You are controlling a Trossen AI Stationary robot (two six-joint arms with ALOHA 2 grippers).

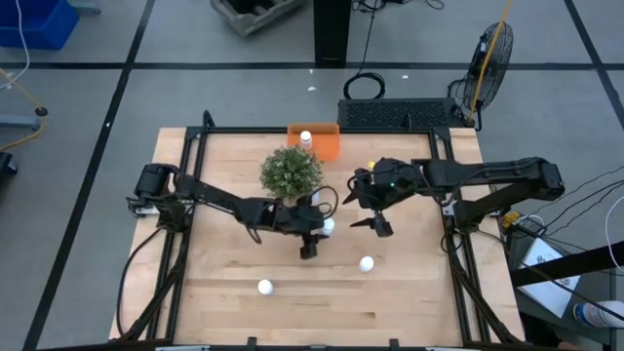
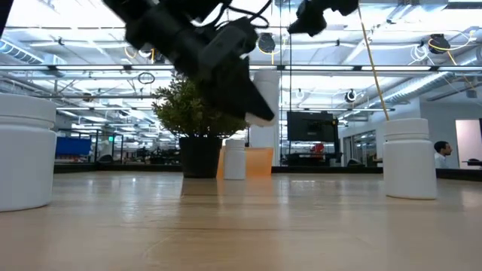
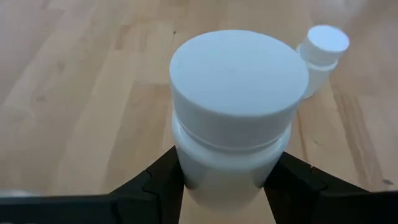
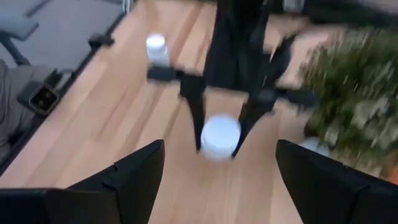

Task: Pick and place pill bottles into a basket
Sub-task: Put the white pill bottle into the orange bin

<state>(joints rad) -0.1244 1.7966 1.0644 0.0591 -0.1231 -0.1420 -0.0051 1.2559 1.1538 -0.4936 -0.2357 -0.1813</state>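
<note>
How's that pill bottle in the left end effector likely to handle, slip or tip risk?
The pill bottle looks like smooth rigid plastic, so it probably won't deform but could slide. The left end effector grips only its lower body, under the wide cap, so it may pivot if bumped. Squat and flat-bottomed, it should stand stably once set down, though on its side it would likely roll.

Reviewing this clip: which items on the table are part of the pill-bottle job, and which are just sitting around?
Part of the job:
- pill bottle held in the shut left gripper
- pill bottle in the basket
- three loose pill bottles
- orange basket
- right gripper, open and empty

Just lying about:
- potted plant
- floor fan beyond the table
</note>
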